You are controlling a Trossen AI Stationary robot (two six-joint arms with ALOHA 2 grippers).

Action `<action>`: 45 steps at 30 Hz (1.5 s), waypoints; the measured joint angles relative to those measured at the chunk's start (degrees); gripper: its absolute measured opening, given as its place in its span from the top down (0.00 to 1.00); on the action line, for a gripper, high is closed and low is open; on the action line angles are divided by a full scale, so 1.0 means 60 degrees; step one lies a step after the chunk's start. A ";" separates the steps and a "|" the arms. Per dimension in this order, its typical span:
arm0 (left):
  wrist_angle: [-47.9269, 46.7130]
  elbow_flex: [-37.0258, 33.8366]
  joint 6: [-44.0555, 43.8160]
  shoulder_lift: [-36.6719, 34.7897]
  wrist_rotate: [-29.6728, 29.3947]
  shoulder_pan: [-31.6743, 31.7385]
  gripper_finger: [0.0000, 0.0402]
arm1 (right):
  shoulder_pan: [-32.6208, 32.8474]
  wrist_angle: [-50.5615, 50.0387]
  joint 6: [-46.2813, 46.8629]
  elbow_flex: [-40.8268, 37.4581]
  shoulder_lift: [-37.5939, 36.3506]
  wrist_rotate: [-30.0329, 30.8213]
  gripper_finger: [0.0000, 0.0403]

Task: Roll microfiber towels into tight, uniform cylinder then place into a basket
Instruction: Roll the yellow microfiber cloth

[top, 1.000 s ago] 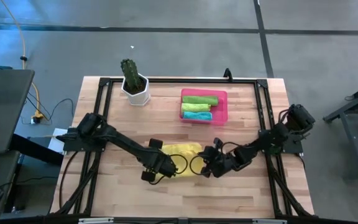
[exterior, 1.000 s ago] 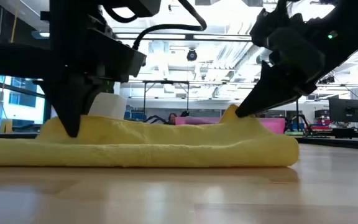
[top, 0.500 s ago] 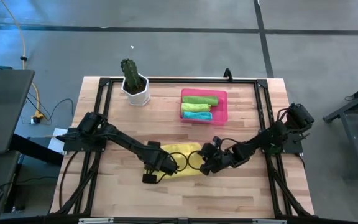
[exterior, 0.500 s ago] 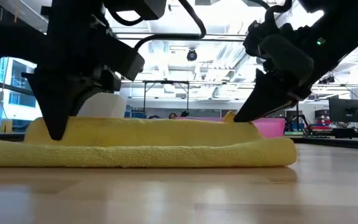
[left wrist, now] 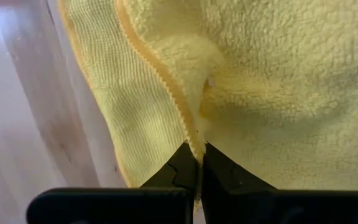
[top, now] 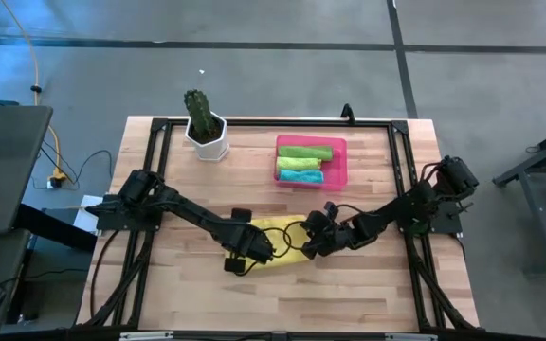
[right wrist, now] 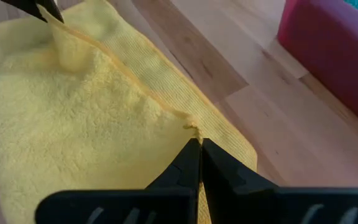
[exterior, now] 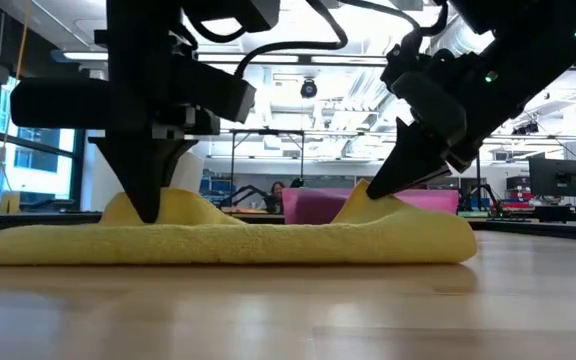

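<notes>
In the high view both arms cover only the left and right ends of the yellow towel (top: 275,227), leaving much of its middle showing. In the low view that towel (exterior: 228,243) hides the lower wall of the pink basket (exterior: 313,205) behind it

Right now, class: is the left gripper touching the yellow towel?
Touching. The left wrist view shows the left gripper with its fingers shut on a raised edge of the yellow towel; the low view shows the cloth peaked up at them.
</notes>
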 joint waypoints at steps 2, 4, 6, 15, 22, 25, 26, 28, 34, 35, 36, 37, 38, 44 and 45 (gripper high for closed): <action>-0.0080 0.0000 -0.0002 0.0000 -0.0043 0.0008 1.00 | -0.0046 0.0000 0.0000 0.0000 0.0000 0.0001 1.00; -0.0266 0.0000 -0.0004 0.0000 -0.0029 0.0008 1.00 | -0.0046 0.0000 0.0000 0.0000 0.0000 0.0011 1.00; -0.0588 0.0000 -0.0041 0.0000 -0.0018 0.0008 1.00 | -0.0031 0.0001 -0.0004 0.0000 0.0000 0.0160 1.00; -0.1235 0.0000 -0.0182 0.0000 -0.0348 0.0108 1.00 | -0.0015 0.0007 -0.0104 0.0000 -0.0029 0.0630 1.00; -0.1050 0.0000 -0.0182 0.0000 -0.1815 0.0463 1.00 | -0.0451 0.0004 -0.0492 0.0000 -0.0029 0.0568 1.00; -0.0789 0.0000 -0.0182 0.0000 -0.1772 0.0666 1.00 | -0.0519 -0.0014 -0.0480 0.0000 -0.0029 0.0551 1.00; -0.0690 0.0000 -0.0180 0.0000 -0.1712 0.0726 1.00 | -0.0542 -0.0049 -0.0481 0.0000 -0.0029 0.0528 1.00; -0.0555 0.0000 -0.0182 0.0000 -0.1644 0.0815 1.00 | -0.0543 -0.0140 -0.0453 0.0000 -0.0029 0.0522 1.00; -0.0483 0.0000 -0.0109 0.0000 -0.1203 0.0980 1.00 | -0.0545 -0.0272 -0.0437 0.0000 -0.0029 0.0517 1.00; -0.0483 0.0000 -0.0109 0.0000 -0.1127 0.0980 1.00 | -0.0545 -0.0280 -0.0437 0.0000 -0.0029 0.0514 1.00; -0.0479 0.0000 -0.0109 0.0000 -0.1030 0.0980 1.00 | -0.0545 -0.0280 -0.0437 0.0000 -0.0029 0.0512 1.00; -0.0479 0.0000 -0.0109 0.0000 -0.0987 0.0977 1.00 | -0.0545 -0.0286 -0.0437 0.0000 -0.0029 0.0508 1.00; -0.0479 0.0000 -0.0109 0.0000 -0.0983 0.0977 1.00 | -0.0545 -0.0304 -0.0437 0.0000 -0.0029 0.0503 1.00; -0.0468 0.0000 -0.0109 0.0000 -0.0983 0.0977 1.00 | -0.0545 -0.0654 -0.0502 0.0000 -0.0029 0.0503 0.89; -0.0456 0.0000 -0.0109 0.0000 -0.0987 0.0977 1.00 | -0.0545 -0.0783 -0.0505 0.0000 -0.0029 0.0503 0.86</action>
